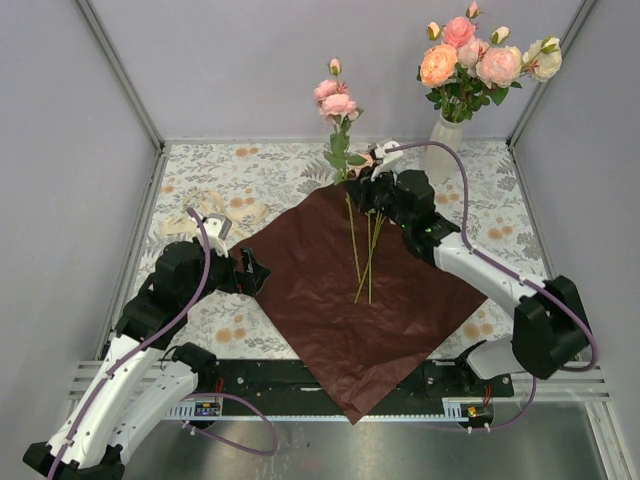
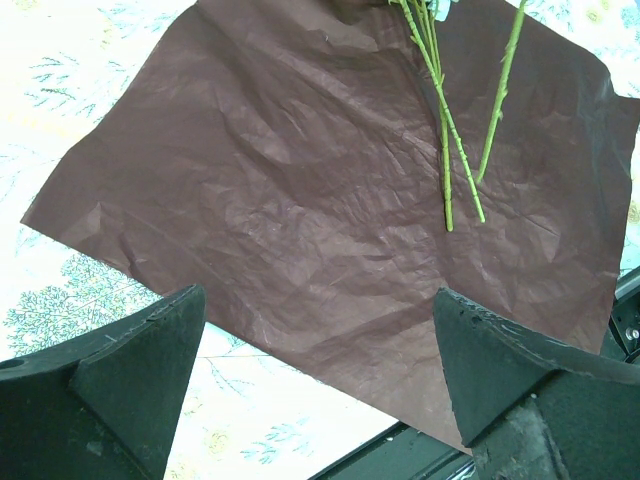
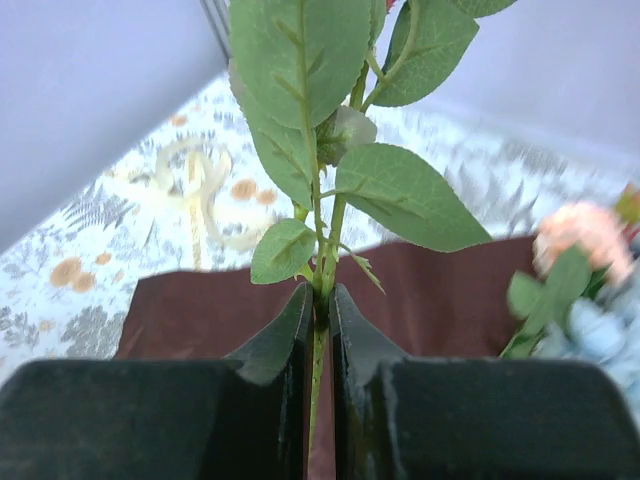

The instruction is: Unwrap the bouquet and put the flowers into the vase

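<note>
Pinching a rose stem [image 3: 330, 235] upright, the right tool [image 3: 320, 300] stands near the vase [image 1: 446, 133]. The left tool [image 1: 252, 270] gapes empty beside maroon paper [image 1: 320, 300] carrying loose stems [image 1: 370, 260].

Right wrist: gripped stem [image 3: 318, 345], blooms cut off by the top edge | flowers [image 3: 580, 235] at the right end of the wrapping paper [image 3: 190, 310], just a blur | left wrist: stems [image 2: 443, 140] on the paper, tops chopped by the frame

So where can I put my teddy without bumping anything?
The tablecloth's back-left corner, behind the ribbon, is bare. So is the wrapping paper's near half. It's crowded near the vase, where the right tool pinches a flower.
</note>
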